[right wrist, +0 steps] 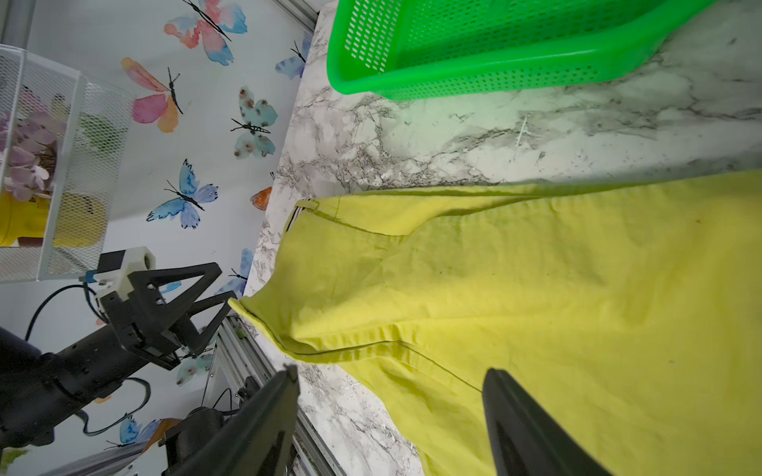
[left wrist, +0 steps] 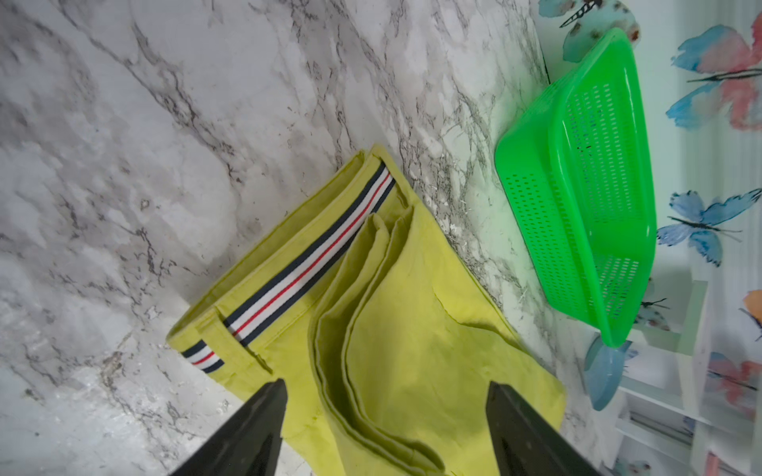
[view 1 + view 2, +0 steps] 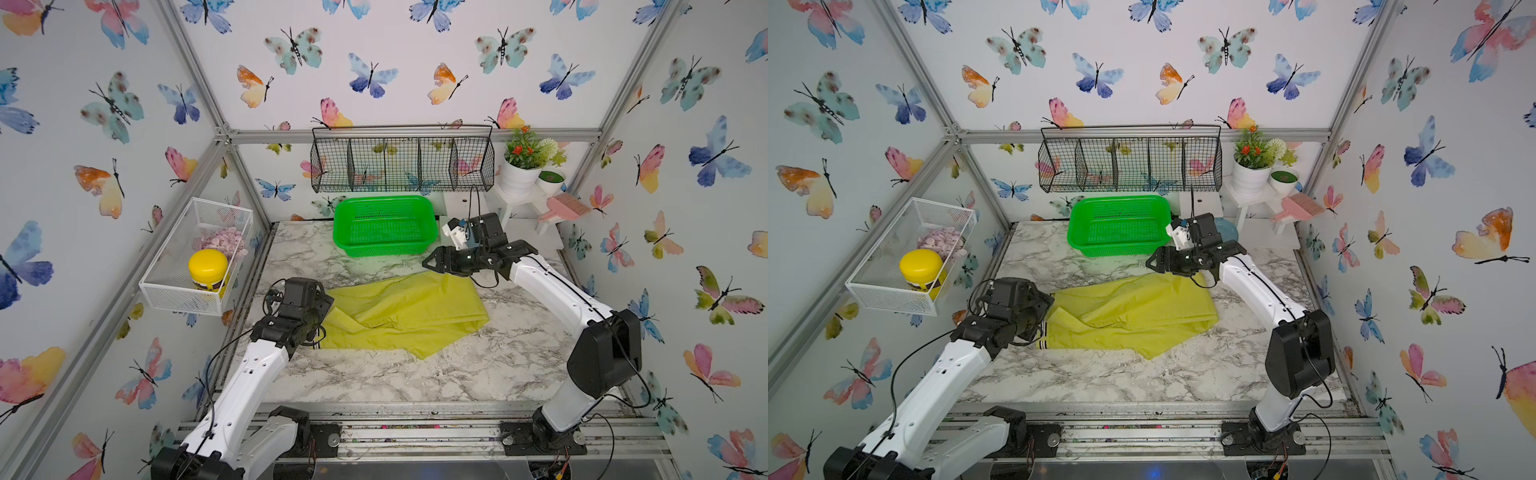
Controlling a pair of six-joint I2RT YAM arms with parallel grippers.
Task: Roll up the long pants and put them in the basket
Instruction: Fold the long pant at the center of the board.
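bin: one white mesh box (image 3: 183, 295) on the left wall; one yellow-lidded jar (image 3: 208, 266) inside.
left gripper (image 2: 385, 385): two black tapered fingers, spread apart with nothing between them, over the waistband end of the pants.
pants (image 3: 407, 311): one pair in thin chartreuse cloth, creased and folded in layers. They lie mid-table (image 3: 374, 374) on grey-veined marble. The waistband (image 2: 305, 263) tape is striped navy, white and red.
basket (image 3: 382, 249): one, of bright green perforated plastic, rectangular with rounded corners. It sits behind the pants, apart from them.
right gripper (image 1: 391, 371): two black fingers, spread and empty, above the pants' far edge.
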